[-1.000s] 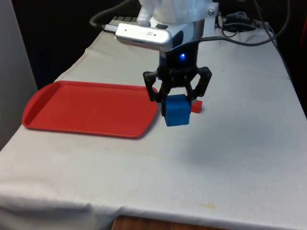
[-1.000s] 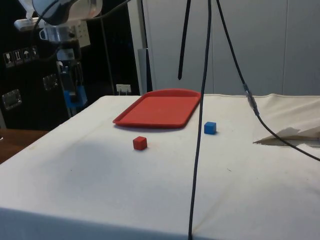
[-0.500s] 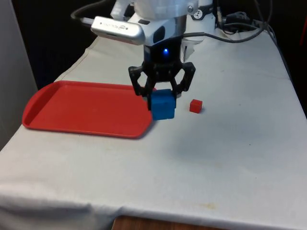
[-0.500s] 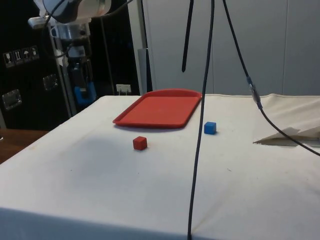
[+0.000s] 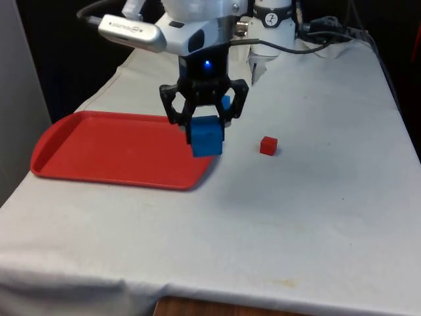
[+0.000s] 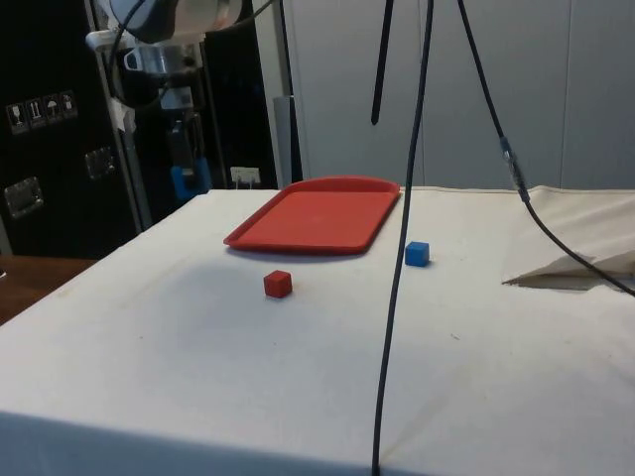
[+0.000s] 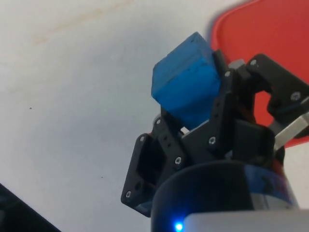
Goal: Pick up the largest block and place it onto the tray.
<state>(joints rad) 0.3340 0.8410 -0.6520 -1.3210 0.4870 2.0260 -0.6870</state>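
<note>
White-clothed table (image 5: 316,217) — jaws (image 5: 204,128) clamped on big blue block (image 5: 206,135), airborne above cloth beside tray (image 5: 105,148) — small red cube (image 5: 268,145) nearby.

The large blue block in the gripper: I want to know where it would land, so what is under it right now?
The large blue block hangs in the gripper above the white cloth, beside the red tray. The block covers the spot directly beneath it.

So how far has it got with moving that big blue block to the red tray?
Done: the big blue block is off the table, clamped in the gripper. In hand: it hangs in the air over the cloth beside the red tray. Left: bring it over and down onto the tray and let go. The small red block and a small blue block sit on the cloth.
</note>
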